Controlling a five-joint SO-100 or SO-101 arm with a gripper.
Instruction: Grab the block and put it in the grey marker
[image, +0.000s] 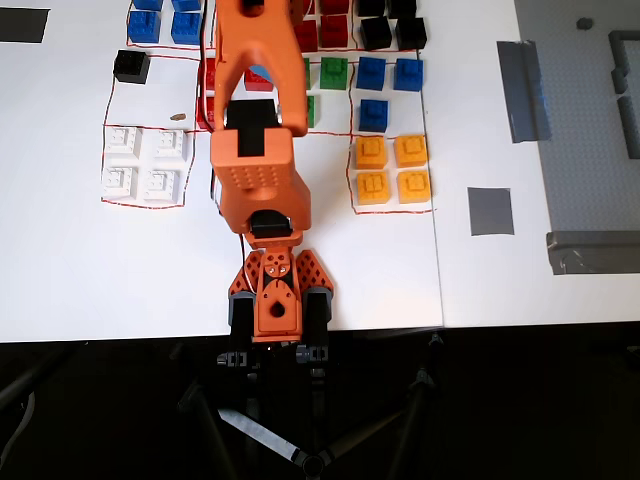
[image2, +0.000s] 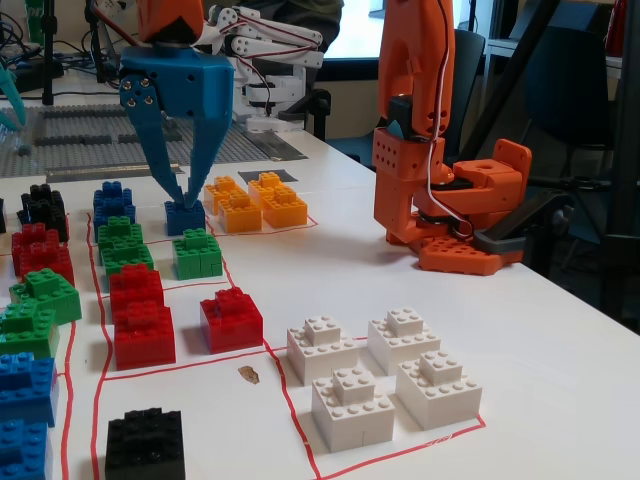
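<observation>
Sorted by colour inside red-outlined cells, likely so that each pick stays unambiguous. Down in the fixed view's upper left with the gripper (image2: 186, 200), fingers narrowed to a slim V in front of a blue brick (image2: 185, 218); hovering, not touching it. Well apart from the block (image2: 232, 322), lower centre, untouched. Set clear of the cells: the grey marker (image: 490, 211), right of the overhead view.

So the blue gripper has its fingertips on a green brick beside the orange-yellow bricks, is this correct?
Not quite: the brick is blue, not green. In the fixed view the gripper only hovers in front of a blue brick beside the orange-yellow bricks, its fingertips on no brick.
</observation>
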